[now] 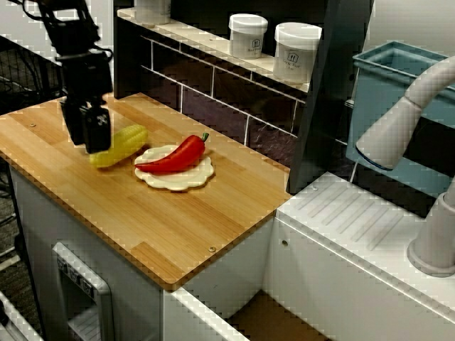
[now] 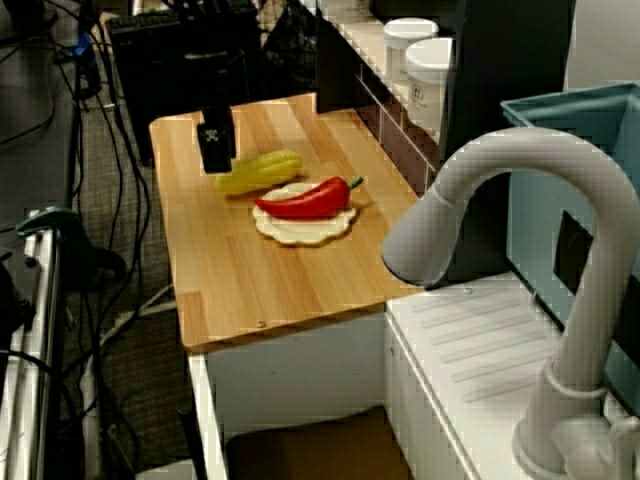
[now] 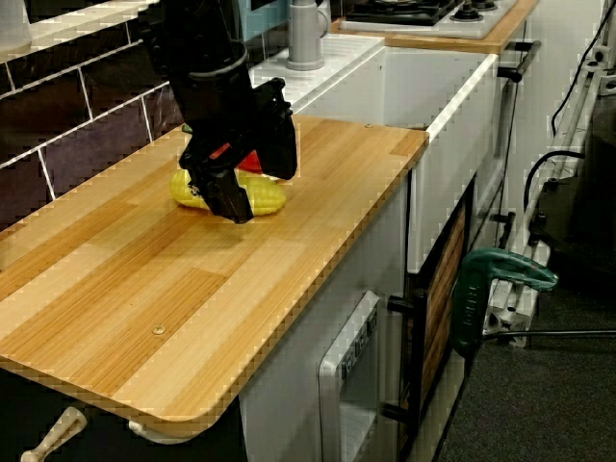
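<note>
Pincer (image 1: 89, 139) position: black, pointing straight down over the end of the yellow corn cob (image 1: 126, 143) farthest from the plate (image 1: 178, 180). In the view from the side you will see its fingers cover that tip of the cob. In the view along the counter they stand in front of the cob and hide part of it. The fingers are spread open at the cob, not closed on it, so log it as open.

Corn cob: lying flat on the wooden counter (image 1: 178, 234), just beside the plate, its nearer end at the scalloped rim. It probably lies on its side because a rounded cob will not stand. A top-down pose fits a thing lying flat, since the fingers can straddle its narrow width.

Red pepper (image 1: 174, 156): lies lengthwise across the plate, stem toward the tiled wall, with its tip overhanging the rim on the cob's side.

Behind the plate, two white lidded jars (image 1: 247, 34) stand on a shelf along the wall, well apart from the pincer. On the side of the plate opposite the cob, note the grey faucet (image 1: 402, 121).
</note>
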### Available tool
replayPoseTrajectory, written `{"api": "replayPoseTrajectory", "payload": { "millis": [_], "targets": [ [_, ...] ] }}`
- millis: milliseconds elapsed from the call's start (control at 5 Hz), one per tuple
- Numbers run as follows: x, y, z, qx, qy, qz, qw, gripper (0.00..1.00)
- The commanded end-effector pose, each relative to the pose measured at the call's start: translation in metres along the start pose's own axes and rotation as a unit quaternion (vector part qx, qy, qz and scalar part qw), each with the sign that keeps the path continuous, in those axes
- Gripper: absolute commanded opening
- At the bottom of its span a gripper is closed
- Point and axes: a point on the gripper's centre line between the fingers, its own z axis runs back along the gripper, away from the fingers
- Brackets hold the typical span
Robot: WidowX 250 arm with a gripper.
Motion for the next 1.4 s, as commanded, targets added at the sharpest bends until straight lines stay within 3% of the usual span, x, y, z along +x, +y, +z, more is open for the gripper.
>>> {"api": "replayPoseTrajectory", "payload": {
  "millis": [0,200,400,600,800,1200],
  "targets": [
    [-0.002,0.016,0.015,0.025,-0.027,-0.006,0.9993,1.0],
    [0.002,0.014,0.022,0.03,-0.029,-0.044,0.9982,1.0],
    [0.017,0.01,0.024,0.055,0.002,-0.168,0.9843,1.0],
    [0.034,0.005,0.026,0.044,0.04,-0.284,0.9568,1.0],
    [0.041,-0.004,0.028,0.055,0.07,-0.399,0.9125,1.0],
    [0.033,-0.016,0.031,0.007,0.109,-0.585,0.8033,1.0]
  ]
}}
